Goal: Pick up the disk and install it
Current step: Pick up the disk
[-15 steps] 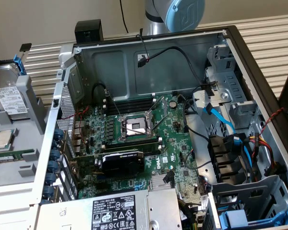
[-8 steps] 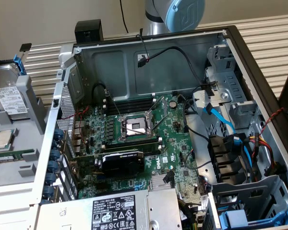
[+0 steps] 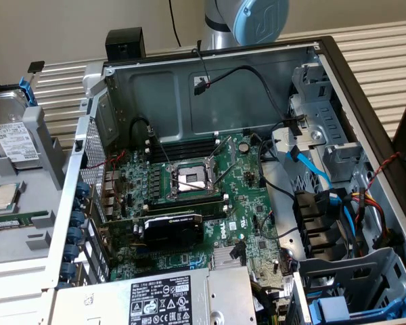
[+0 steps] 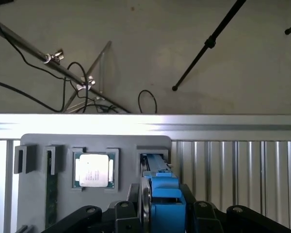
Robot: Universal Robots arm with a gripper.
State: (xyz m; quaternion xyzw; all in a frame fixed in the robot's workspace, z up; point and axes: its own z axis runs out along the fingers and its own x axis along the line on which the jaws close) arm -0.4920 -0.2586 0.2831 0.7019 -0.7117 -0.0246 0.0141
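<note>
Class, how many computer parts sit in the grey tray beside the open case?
3, in the exterior view: disk farthest, processor chip in the middle, memory stick nearest. More may lie off-frame.

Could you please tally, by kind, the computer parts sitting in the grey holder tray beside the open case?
disk: 1
processor chip: 1
memory stick: 1
Total: 3
</note>
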